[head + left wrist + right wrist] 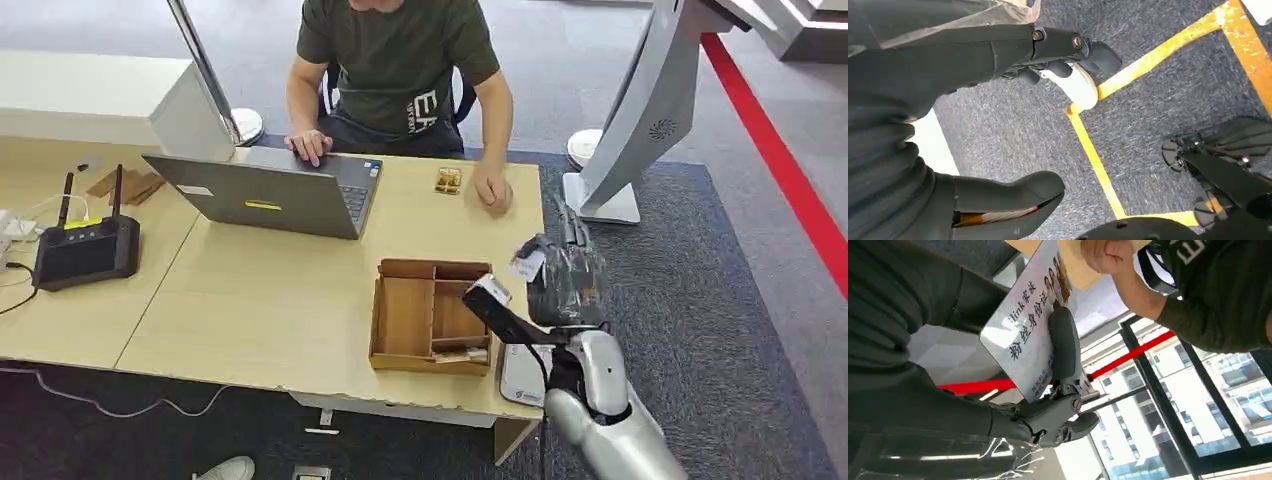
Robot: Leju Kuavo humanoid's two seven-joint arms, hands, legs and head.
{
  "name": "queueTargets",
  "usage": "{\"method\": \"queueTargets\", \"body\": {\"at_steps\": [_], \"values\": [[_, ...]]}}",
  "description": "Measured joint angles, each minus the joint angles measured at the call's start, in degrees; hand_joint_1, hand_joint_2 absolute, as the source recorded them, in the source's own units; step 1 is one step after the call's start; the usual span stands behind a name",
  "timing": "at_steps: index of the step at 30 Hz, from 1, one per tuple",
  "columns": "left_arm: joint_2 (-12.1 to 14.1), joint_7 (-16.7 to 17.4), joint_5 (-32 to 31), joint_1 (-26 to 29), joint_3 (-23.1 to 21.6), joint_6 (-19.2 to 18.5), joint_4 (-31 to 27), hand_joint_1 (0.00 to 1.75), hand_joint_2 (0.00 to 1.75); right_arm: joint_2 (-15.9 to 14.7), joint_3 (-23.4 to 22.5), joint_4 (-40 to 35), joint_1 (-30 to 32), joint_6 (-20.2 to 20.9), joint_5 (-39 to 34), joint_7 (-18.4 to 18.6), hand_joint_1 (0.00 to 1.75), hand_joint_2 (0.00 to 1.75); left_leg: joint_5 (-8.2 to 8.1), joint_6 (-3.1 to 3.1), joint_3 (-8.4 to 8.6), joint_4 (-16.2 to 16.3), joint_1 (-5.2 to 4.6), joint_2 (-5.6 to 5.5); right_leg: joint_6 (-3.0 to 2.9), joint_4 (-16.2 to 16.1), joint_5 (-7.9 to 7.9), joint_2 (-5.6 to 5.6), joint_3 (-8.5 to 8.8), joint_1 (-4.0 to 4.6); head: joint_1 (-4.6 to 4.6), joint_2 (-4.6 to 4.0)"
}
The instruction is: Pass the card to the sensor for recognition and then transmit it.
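router (85, 250): black box w/ two antennas, far left on the table (260, 300).
laptop (270, 190): open, facing the person (400, 70) seated behind the table.
wooden tray (430, 315): compartmented, near the table's front right corner.
left hand (1013, 195): hangs over grey carpet w/ yellow tape, fingers apart, holds nothing.
right hand (565, 275): raised past the table's right edge, wrapped in clear plastic.
card (1030, 325): white w/ printed text + photos, pinched betw. thumb and fingers of right hand, near the person's fist.
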Motion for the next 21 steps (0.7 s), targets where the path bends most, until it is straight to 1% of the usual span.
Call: {"method": "queueTargets", "body": {"at_steps": [2,4,7,9,11,14,21], "values": [[0.07,-0.11,0.48,0.39,0.09,0.07,-0.02,0.00,1.75,-1.22,-0.96,-3.32,4.12,-1.75,-1.95,-1.44,1.75,1.75,-0.06,0.00,0.00,0.00,0.00,-0.01,-0.02,-0.01,-0.03,0.01,0.00,0.00,0.00,0.00],[0.11,-0.13,0.74,0.54,0.22,0.17,0.00,0.00,1.75,-2.42,-1.81,-5.93,7.42,-2.51,-3.32,-2.23,1.75,1.75,-0.09,0.00,0.00,0.00,-0.01,-0.01,-0.02,-0.01,-0.03,0.02,0.01,0.00,0.02,0.00],[0.13,-0.15,1.14,0.63,0.46,0.55,0.00,0.00,1.75,-4.00,-2.80,-9.13,10.87,-2.55,-4.35,-2.47,1.75,1.75,-0.09,0.00,0.01,0.00,-0.02,0.01,-0.02,-0.02,-0.03,0.05,0.01,-0.01,0.02,0.00],[0.17,-0.13,1.40,0.63,0.59,0.83,-0.02,0.00,1.75,-5.29,-3.26,-10.99,12.54,-1.43,-5.57,-1.46,1.75,1.75,-0.09,0.00,0.03,0.00,-0.02,0.03,-0.02,-0.03,-0.03,0.04,0.03,-0.01,0.02,0.00],[0.20,-0.07,1.70,0.64,0.98,1.00,-0.02,0.00,1.75,-6.62,-3.45,-12.73,13.78,0.24,-6.77,-0.15,1.75,1.75,-0.09,0.00,0.02,0.00,-0.02,0.03,-0.02,-0.02,-0.03,0.04,0.04,-0.01,0.02,0.00],[0.22,-0.02,2.36,0.61,1.60,1.16,0.00,0.00,1.75,-8.11,-3.45,-13.90,14.31,3.84,-8.48,0.77,1.75,1.75,-0.08,0.00,0.04,0.00,-0.02,0.10,-0.03,-0.02,-0.02,0.09,0.04,-0.01,0.00,0.00],[0.20,0.18,1.99,0.52,2.84,1.25,0.00,0.00,1.75,-9.64,-2.54,-13.57,13.10,17.22,-12.85,3.24,1.75,1.75,-0.08,-0.01,0.03,0.00,0.00,0.15,-0.03,0.00,-0.02,0.09,0.06,-0.01,0.00,0.00]]}}
